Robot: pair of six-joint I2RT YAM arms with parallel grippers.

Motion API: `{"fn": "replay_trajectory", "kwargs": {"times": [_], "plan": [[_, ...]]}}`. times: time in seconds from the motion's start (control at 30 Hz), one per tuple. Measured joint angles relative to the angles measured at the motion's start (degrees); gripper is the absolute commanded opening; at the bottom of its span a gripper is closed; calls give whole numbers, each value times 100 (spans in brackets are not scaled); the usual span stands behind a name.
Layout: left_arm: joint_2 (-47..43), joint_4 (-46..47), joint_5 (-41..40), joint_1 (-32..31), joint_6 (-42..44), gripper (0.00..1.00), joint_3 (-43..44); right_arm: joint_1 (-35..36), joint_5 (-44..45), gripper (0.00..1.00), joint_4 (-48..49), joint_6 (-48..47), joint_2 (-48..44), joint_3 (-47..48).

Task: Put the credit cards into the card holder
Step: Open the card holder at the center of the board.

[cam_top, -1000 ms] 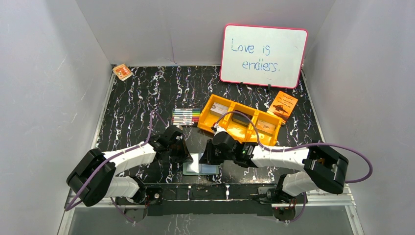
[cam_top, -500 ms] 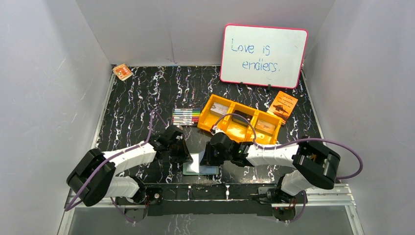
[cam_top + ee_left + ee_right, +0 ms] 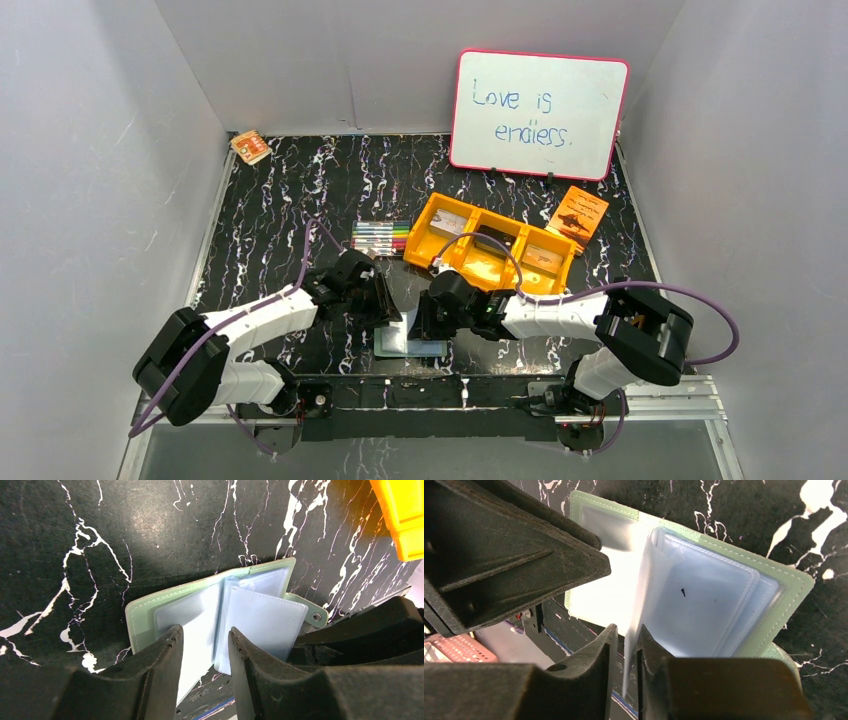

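Note:
The card holder [image 3: 410,342] lies open at the table's near edge, grey-green outside [image 3: 145,615] with pale blue pockets [image 3: 724,595]. My left gripper [image 3: 206,629] is open over its left half, the fingers either side of a whitish credit card [image 3: 200,610] whose near end sticks out past the holder's edge. I cannot tell how deep it sits in the pocket. My right gripper [image 3: 626,627] is slightly open around an upright inner pocket leaf [image 3: 644,595]. Both grippers [image 3: 385,310] [image 3: 425,315] meet over the holder. Three more credit cards, pale grey [image 3: 450,222], dark [image 3: 492,243] and tan [image 3: 541,257], lie in the orange bin.
The orange three-compartment bin [image 3: 470,207] stands just behind the right arm; its corner [image 3: 405,520] shows in the left wrist view. Coloured markers [image 3: 380,238] lie to its left. A whiteboard [image 3: 538,115], an orange booklet [image 3: 578,215] and a small packet [image 3: 250,147] are at the back.
My left gripper has opened and let go of the whitish card at the holder's left pocket. The right gripper has opened slightly around the leaf and has barely moved.

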Motion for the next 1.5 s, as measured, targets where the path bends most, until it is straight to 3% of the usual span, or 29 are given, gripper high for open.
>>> {"fn": "replay_trajectory", "kwargs": {"times": [0.13, 0.3, 0.57, 0.7, 1.5], "plan": [[42, 57, 63, 0, -2, 34, 0, -31, -79, 42, 184, -26, -20, -11], [201, 101, 76, 0, -4, 38, 0, -127, -315, 45, 662, -33, -181, -166], [203, 144, 79, 0, -39, 66, 50, -201, -688, 44, 1145, -35, -155, -284], [181, 151, 72, 0, -90, 73, 96, -201, -763, 43, 1228, -35, -98, -334], [-103, 109, -13, 0, -188, 79, 98, -262, -732, 40, 1263, -39, -31, -531]]}}
